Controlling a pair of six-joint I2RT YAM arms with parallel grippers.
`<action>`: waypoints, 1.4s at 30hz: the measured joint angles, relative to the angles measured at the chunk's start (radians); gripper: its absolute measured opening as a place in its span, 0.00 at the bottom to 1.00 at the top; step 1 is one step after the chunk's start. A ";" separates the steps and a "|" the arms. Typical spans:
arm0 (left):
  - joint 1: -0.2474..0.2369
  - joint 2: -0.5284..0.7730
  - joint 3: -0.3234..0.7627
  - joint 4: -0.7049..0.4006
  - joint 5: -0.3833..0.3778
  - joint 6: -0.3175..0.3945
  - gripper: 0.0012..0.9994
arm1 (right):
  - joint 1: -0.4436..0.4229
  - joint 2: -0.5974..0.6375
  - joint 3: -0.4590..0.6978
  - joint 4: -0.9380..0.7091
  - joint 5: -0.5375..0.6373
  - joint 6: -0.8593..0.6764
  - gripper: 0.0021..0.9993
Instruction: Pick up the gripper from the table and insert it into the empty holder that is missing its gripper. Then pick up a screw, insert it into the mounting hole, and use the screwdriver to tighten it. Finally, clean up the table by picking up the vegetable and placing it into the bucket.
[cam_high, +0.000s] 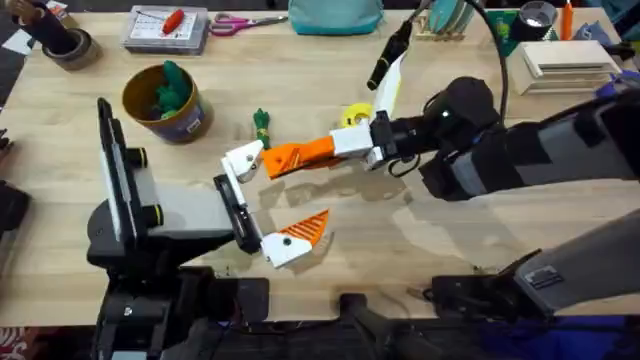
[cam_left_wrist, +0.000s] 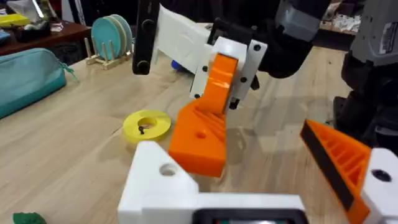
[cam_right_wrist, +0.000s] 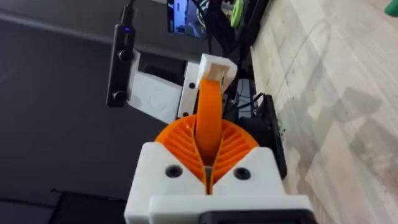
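Now, the scene line by line.

Right arm: it is reaching from the lower right across the middle of the wooden table (cam_high: 420, 250), forearm lying nearly level and pointing toward the left arm.

Right gripper (cam_high: 345, 146): its two pads are pressing together on the loose orange gripper (cam_high: 300, 155), gripping it by one end; in the right wrist view the orange wedge (cam_right_wrist: 208, 118) is standing edge-on between the ribbed pads (cam_right_wrist: 239, 146).

The gripper's place: it is hanging above the table, its free end touching or just at the white empty holder (cam_high: 243, 158) on the left arm's upper finger mount; whether it is seated there cannot be told.

Left arm: it is sitting low at the lower left, wrist turned so its fingers are spreading toward the centre of the table.

Left gripper (cam_high: 268, 205): its jaws are standing wide apart, holding nothing; one side is carrying its orange ribbed finger (cam_high: 305, 228), the other is showing the bare white mount (cam_left_wrist: 163, 177).

The vegetable (cam_high: 261, 124): it is lying on the table just beyond the held wedge, between the bucket and the yellow ring (cam_high: 353, 116).

The bucket (cam_high: 163, 102): it is standing upright at the upper left, with something green inside.

The screwdriver: I cannot tell where it is.
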 joint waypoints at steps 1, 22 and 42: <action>0.000 0.000 0.000 0.000 0.000 0.000 0.99 | 0.001 0.000 0.000 0.000 0.001 0.003 0.01; 0.000 0.000 0.000 0.000 0.000 0.000 0.99 | 0.003 0.000 0.000 -0.029 0.010 0.022 0.01; 0.000 0.000 0.000 0.000 0.000 0.000 0.99 | 0.018 0.000 0.000 -0.034 0.014 0.022 0.01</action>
